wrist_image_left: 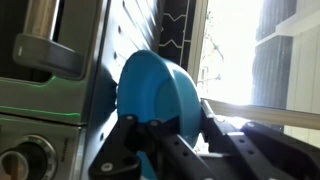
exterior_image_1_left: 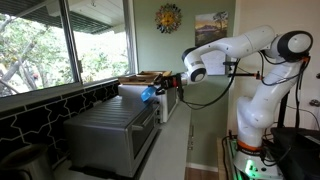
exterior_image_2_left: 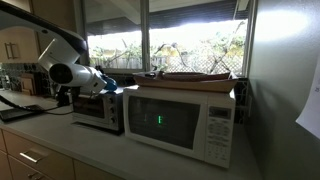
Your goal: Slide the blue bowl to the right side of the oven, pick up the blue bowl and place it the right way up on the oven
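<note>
Half done, it seems: the tool (wrist_image_left: 165, 128) pinches the small round blue plastic bowl (wrist_image_left: 150, 88) atop the boxy grey steel oven (exterior_image_1_left: 108, 128); upright placement is left.

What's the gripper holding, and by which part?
The small bright blue plastic bowl, tipped on edge; the fingers appear to clamp its lower side wall.

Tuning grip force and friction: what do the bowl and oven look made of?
Bowl: likely plastic with a smooth, semi-matte finish. The blue is uniform and bright, the highlights are soft, and there is no glaze sparkle.
Oven: looks like brushed stainless steel, with a grey satin sheen on the top and side. The door front is darker, possibly glass, but it is too small to tell.
</note>
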{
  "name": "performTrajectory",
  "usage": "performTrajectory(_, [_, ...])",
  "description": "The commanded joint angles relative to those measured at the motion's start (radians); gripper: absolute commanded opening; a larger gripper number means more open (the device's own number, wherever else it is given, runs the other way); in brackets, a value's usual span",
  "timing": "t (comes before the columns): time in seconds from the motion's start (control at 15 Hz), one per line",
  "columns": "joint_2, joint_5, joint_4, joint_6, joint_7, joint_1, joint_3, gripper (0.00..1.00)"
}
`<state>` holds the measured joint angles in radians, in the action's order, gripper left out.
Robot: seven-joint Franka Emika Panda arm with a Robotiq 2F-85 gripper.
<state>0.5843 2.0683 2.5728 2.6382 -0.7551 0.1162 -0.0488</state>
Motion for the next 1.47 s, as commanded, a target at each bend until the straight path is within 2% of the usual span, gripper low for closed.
performTrajectory(0.0, [-0.005, -0.169, -0.046, -0.016, 0.105, -0.1, 0.128, 0.08])
performTrajectory(0.13, [-0.019, -0.26, -0.087, -0.029, 0.134, -0.118, 0.163, 0.09])
performTrajectory(0.2, [-0.03, -0.31, -0.111, -0.01, 0.129, -0.073, 0.139, 0.09])
performTrajectory(0.47, [-0.064, -0.584, -0.191, -0.069, 0.178, -0.084, 0.165, 0.05])
performTrajectory(0.67, [-0.102, -0.776, -0.261, -0.142, 0.208, -0.095, 0.179, 0.05])
performTrajectory(0.93, [-0.152, -1.043, -0.336, -0.24, 0.27, -0.072, 0.171, 0.05])
performTrajectory(1.13, [-0.186, -1.225, -0.384, -0.298, 0.282, -0.054, 0.168, 0.1])
performTrajectory(1.4, [-0.221, -1.444, -0.433, -0.341, 0.273, -0.015, 0.166, 0.03])
